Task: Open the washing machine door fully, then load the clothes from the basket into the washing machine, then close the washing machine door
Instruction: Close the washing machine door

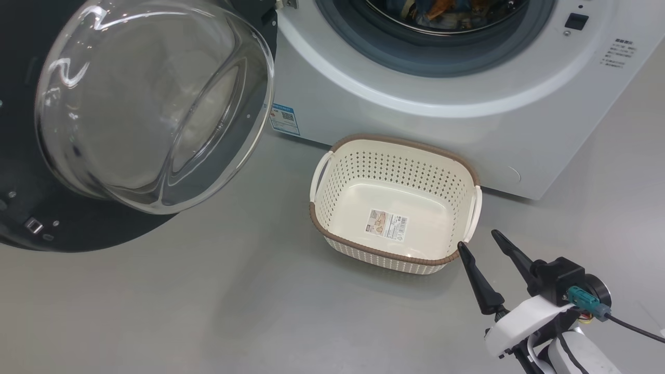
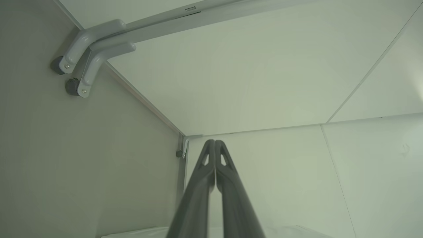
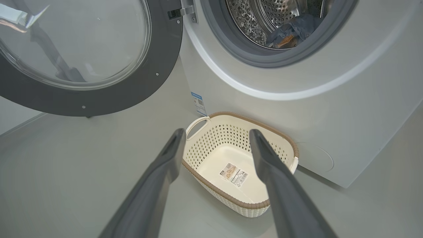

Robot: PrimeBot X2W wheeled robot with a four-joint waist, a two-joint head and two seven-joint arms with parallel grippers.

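Head view: the large round glossy black washing machine door [image 1: 150, 104] stands open left of the big white front-loading washing machine [image 1: 467, 130], with the small cream-white perforated plastic basket [image 1: 395, 141] (barcode sticker [image 1: 387, 225] on its bottom) on the grey floor [image 1: 208, 301] before it and the right gripper [image 1: 477, 238] spread wide beside its corner. Left wrist view: the left gripper [image 2: 214, 142], closed tight on nothing, faces pale wall panels [image 2: 264, 82]. Right wrist view: light blue printed clothes [image 3: 290, 31] lie in the steel drum [image 3: 264, 13].
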